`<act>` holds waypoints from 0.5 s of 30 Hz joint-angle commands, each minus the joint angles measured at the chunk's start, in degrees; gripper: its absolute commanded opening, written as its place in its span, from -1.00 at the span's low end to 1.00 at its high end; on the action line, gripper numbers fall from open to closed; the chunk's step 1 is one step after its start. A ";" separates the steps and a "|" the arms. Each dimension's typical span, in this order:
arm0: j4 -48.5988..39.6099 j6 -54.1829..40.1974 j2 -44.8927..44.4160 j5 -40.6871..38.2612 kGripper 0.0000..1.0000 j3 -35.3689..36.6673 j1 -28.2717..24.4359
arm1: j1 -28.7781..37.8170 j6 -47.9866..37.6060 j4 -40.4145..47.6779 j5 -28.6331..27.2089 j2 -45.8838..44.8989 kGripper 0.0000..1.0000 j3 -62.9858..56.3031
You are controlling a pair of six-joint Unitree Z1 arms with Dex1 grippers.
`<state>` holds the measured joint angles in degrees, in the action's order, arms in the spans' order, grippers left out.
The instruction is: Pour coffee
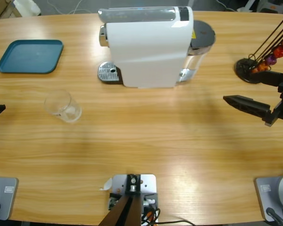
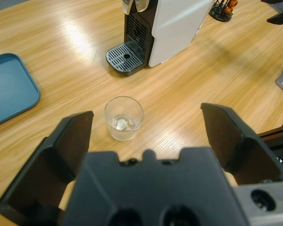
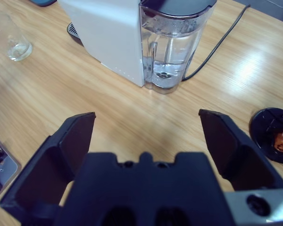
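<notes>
both grippers wide open, holding nothing: left gripper (image 2: 146, 136) facing glass (image 2: 124, 117), right gripper (image 3: 146, 136) facing coffee machine (image 3: 108, 33) on table (image 1: 179, 141).

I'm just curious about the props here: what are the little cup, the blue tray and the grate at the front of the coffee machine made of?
The tumbler looks like clear glass, or possibly clear plastic: the wood grain shows through its walls. The teal tray looks like matte moulded plastic, evenly coloured with rounded corners and a raised rim. The drip grate seems to be brushed metal, silvery with rows of slots, though it could be metallised plastic.
</notes>
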<state>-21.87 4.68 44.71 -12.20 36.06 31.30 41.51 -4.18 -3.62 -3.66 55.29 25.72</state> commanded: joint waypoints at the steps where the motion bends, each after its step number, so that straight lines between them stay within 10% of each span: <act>1: 0.81 -0.28 1.06 0.25 1.00 -2.27 -0.18 | 0.42 0.04 -0.60 -1.02 0.70 1.00 -0.67; 15: -1.58 10.99 16.23 -6.17 1.00 12.49 -3.47 | 0.42 -0.01 -0.51 -0.88 0.91 1.00 -0.71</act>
<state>-21.62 7.21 46.60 -12.37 37.37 31.14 41.51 -4.18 -3.62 -3.66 55.29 25.72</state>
